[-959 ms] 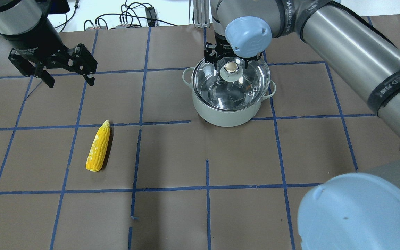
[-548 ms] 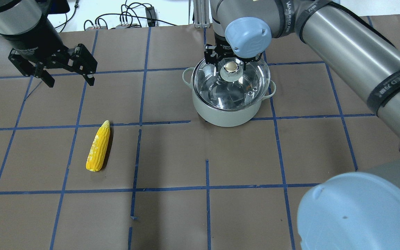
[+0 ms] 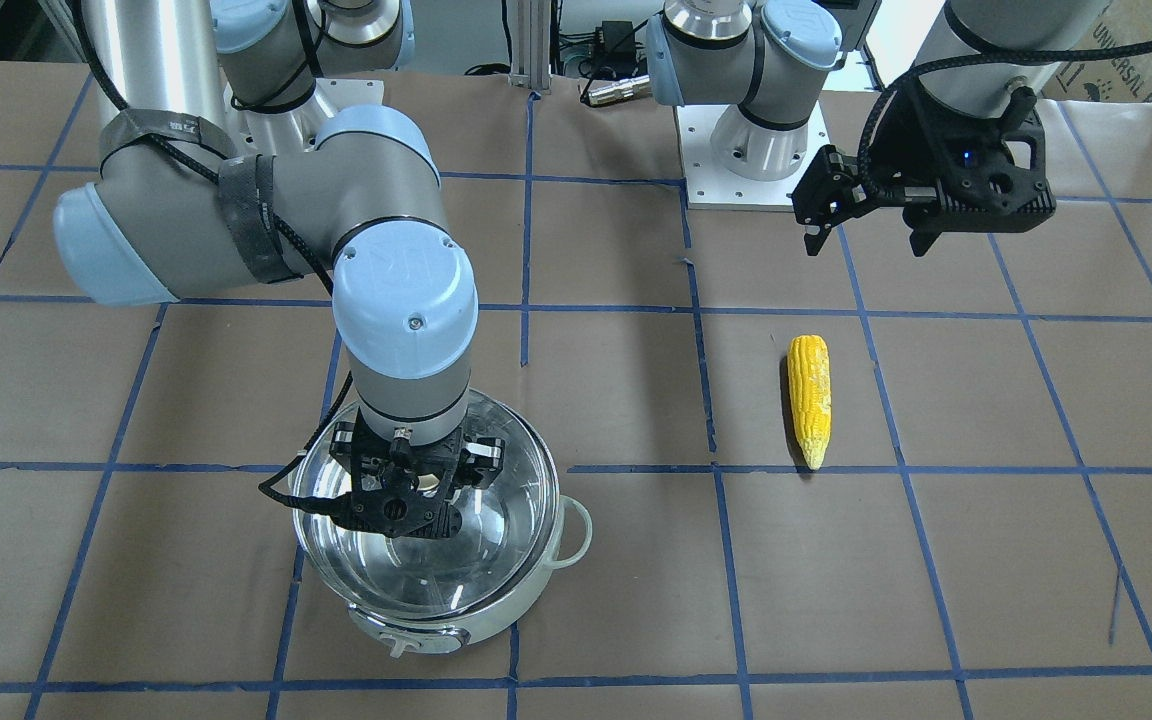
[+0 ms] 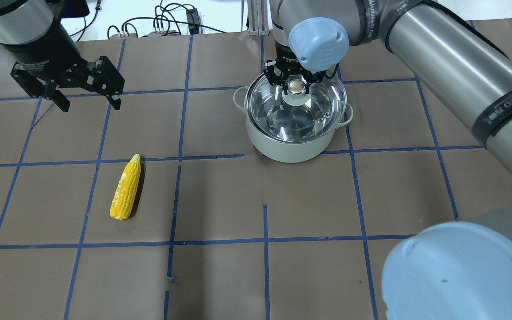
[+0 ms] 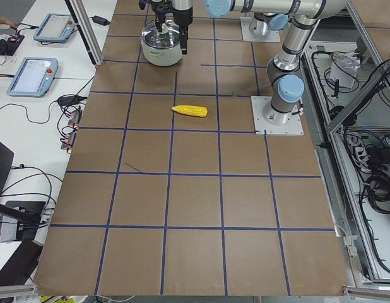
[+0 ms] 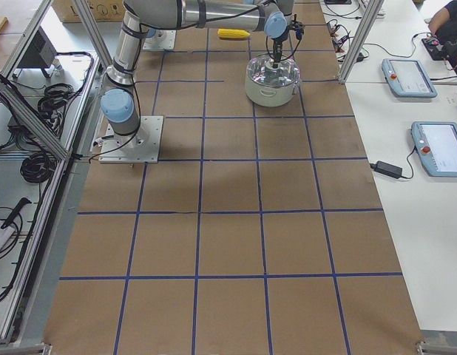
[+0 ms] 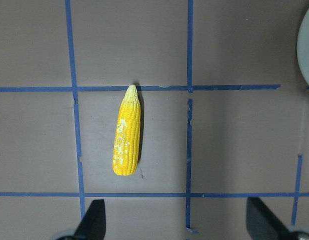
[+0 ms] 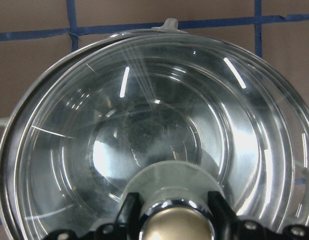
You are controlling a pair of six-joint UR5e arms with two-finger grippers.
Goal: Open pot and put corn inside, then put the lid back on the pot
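The pale mint pot (image 4: 289, 146) stands at the far centre-right of the table, covered by the clear glass lid (image 4: 314, 111). My right gripper (image 4: 297, 84) comes straight down and is shut on the lid's beige knob (image 8: 175, 227), one finger (image 8: 128, 210) on each side. I cannot tell whether the lid rests on the rim or is just off it. The yellow corn (image 4: 126, 187) lies flat at the near left, tip pointing away from the robot. My left gripper (image 4: 90, 106) is open and empty, hovering high, roughly above the corn. The left wrist view shows the corn (image 7: 127, 132) below.
The brown paper table carries a blue tape grid. Cables (image 4: 167, 22) lie beyond the far edge. My right arm's big elbow (image 4: 456, 271) hangs over the near right corner. The arm base plate (image 3: 751, 170) sits on the robot's side.
My right gripper's fingers have closed in on the lid's knob and now grip it. The left arm, the corn and the pot have not moved.
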